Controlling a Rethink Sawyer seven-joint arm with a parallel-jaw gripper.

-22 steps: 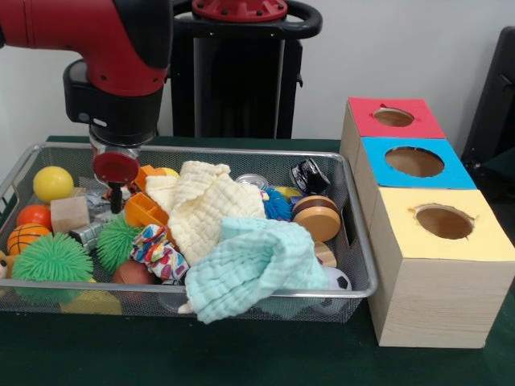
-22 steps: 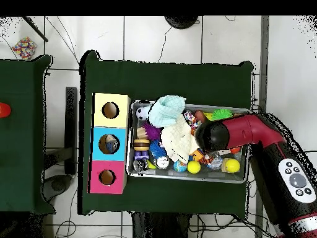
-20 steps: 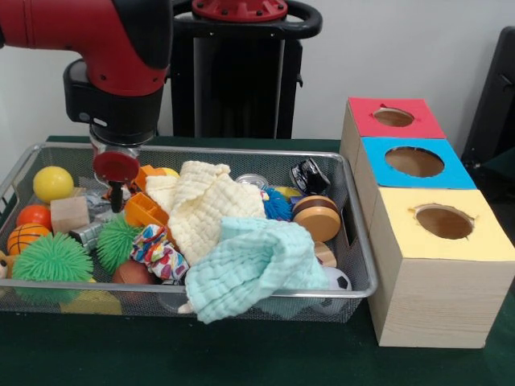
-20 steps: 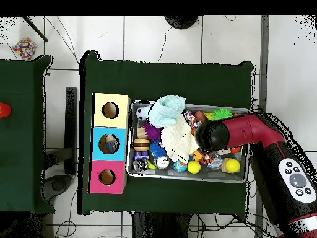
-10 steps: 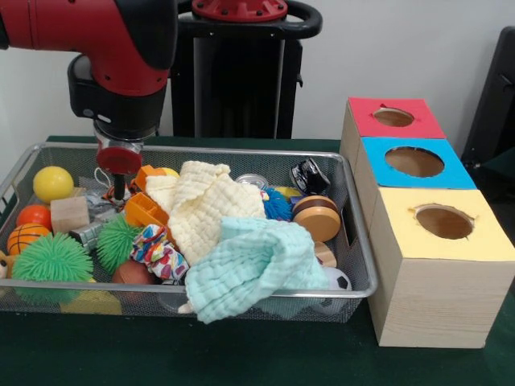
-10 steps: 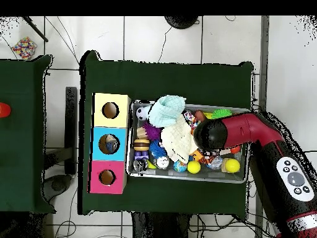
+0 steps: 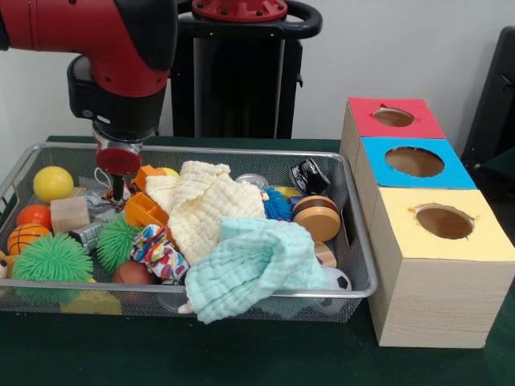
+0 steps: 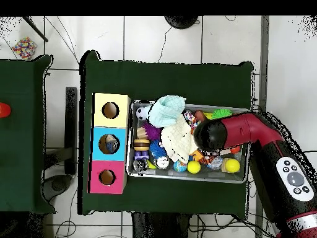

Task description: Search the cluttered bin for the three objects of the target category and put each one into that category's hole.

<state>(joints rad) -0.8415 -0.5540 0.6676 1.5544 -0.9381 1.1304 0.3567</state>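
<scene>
The claw (image 7: 118, 190) hangs low inside the wire bin (image 7: 354, 241), its tip down among the toys; whether it is open or closed cannot be told. Just beside it, toward the boxes, lies an orange block (image 7: 146, 211), then a cream cloth (image 7: 205, 205) and a mint cloth (image 7: 253, 265). On its other side sits a yellow ball (image 7: 53, 183). Well apart, past the bin's end, stand the red box (image 7: 393, 117), blue box (image 7: 414, 162) and yellow box (image 7: 442, 223), each with a hole.

Wire-mesh metal bin (image 7: 241, 301), waffle-textured cloths (image 7: 211, 205)

Red arm (image 7: 88, 24) — black wrist collar.
</scene>
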